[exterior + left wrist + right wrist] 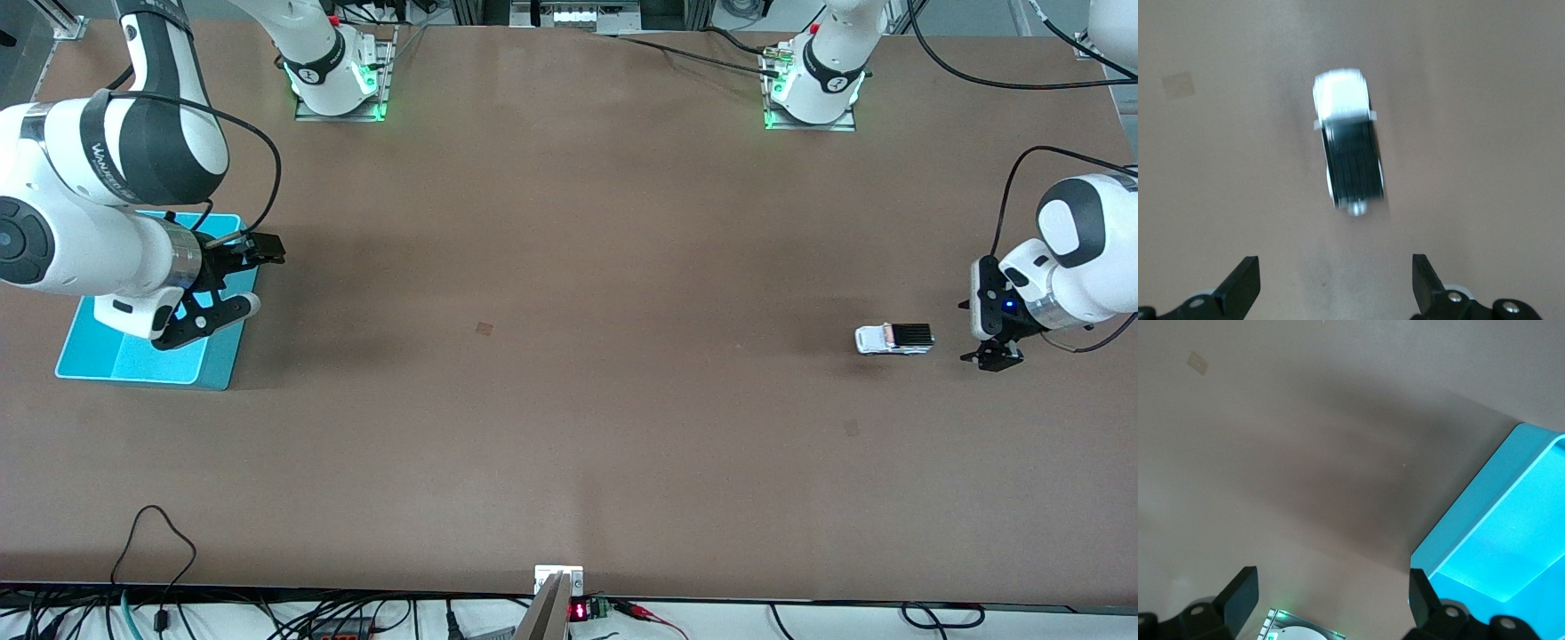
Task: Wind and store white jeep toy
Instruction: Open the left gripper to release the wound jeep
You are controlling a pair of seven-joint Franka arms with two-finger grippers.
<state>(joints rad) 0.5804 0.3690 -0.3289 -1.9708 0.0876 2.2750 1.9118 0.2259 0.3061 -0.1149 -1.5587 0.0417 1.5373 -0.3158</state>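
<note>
White body, black ribbed roof panel: I read the white jeep toy (894,339) lying on the brown counter (569,373) toward the left arm's end, standing on its wheels, its long axis running along the counter's length. From the left wrist view the jeep (1349,151) shows a pale bonnet at one end, the dark roof covering the rest, and a small rounded nub at the roof end; the outline is smeared, so I cannot make out finer detail. Nothing touches it.

Left gripper (993,358) hovers well above the counter just beside the jeep, at the roof end, apart from it. Its fingers (1239,287) are spread wide and hold nothing, with the jeep lined up ahead of the gap.

Well apart, at the right arm's end, I see the turquoise bin (107,356), a shallow tray with raised walls. Right gripper (227,284) hangs over the bin's edge that faces the counter's middle. Its fingers (1239,595) are likewise wide apart and hold nothing; the bin's corner (1501,533) shows beside them. I log this arm as waiting.

A small pale square patch (484,329) marks the counter near its middle.
</note>
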